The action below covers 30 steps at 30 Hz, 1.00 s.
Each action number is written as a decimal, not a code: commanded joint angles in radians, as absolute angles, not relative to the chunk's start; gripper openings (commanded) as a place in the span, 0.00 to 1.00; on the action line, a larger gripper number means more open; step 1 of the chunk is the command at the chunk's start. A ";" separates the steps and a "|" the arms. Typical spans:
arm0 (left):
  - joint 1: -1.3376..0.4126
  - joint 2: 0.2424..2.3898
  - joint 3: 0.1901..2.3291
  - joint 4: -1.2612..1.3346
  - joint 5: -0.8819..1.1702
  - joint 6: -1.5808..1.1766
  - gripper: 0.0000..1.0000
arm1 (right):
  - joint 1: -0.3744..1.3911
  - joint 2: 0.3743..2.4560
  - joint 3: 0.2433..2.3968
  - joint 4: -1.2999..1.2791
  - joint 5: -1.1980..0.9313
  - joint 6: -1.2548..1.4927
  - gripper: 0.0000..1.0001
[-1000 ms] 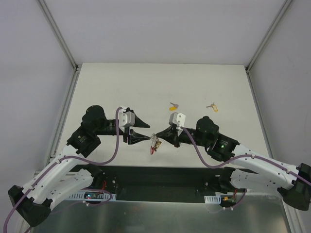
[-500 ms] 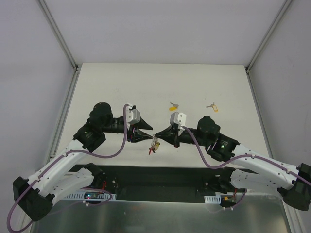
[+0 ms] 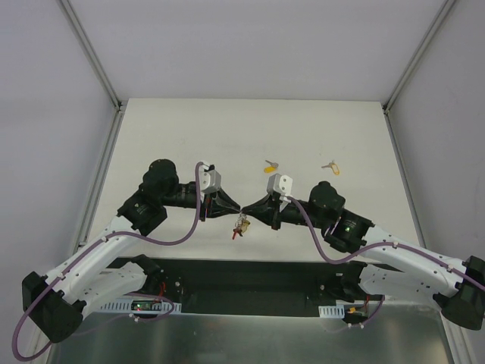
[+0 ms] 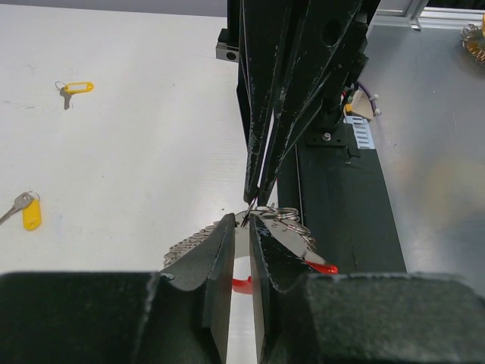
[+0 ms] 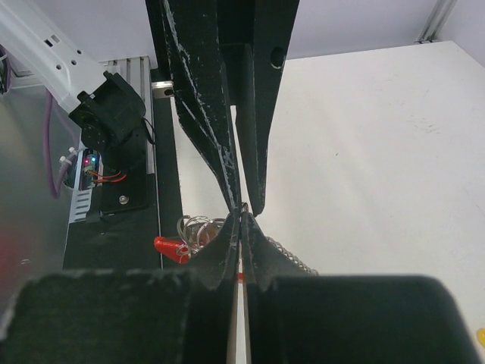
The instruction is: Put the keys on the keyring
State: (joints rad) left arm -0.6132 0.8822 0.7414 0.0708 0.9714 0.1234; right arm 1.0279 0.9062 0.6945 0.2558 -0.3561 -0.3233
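Observation:
The keyring, with red loop, grey chain and metal rings, hangs above the table's near edge between both grippers. My right gripper is shut on its small metal ring. My left gripper meets it tip to tip. Its jaws stand slightly apart around the ring's edge, with a narrow gap showing between them. The red loop and chain hang below. Two yellow-headed keys lie loose on the table behind: one in the middle, one to the right.
The black rail and the arm bases run along the near edge, under the hanging keyring. White walls with metal posts close in the table on the left, right and far sides.
My left gripper has moved right and now meets the right gripper's tip at the keyring. The right gripper has held the keyring nearly still.

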 commanded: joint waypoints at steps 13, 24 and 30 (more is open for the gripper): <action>-0.644 0.899 0.741 0.117 1.022 0.132 0.08 | 1.026 0.907 0.704 0.396 -0.367 -0.291 0.01; -0.644 0.858 0.724 0.109 0.934 0.161 0.00 | 1.025 0.876 0.678 0.384 -0.285 -0.262 0.36; -0.644 0.827 0.721 0.068 0.853 0.213 0.00 | 1.019 0.798 0.678 0.295 -0.129 -0.236 0.80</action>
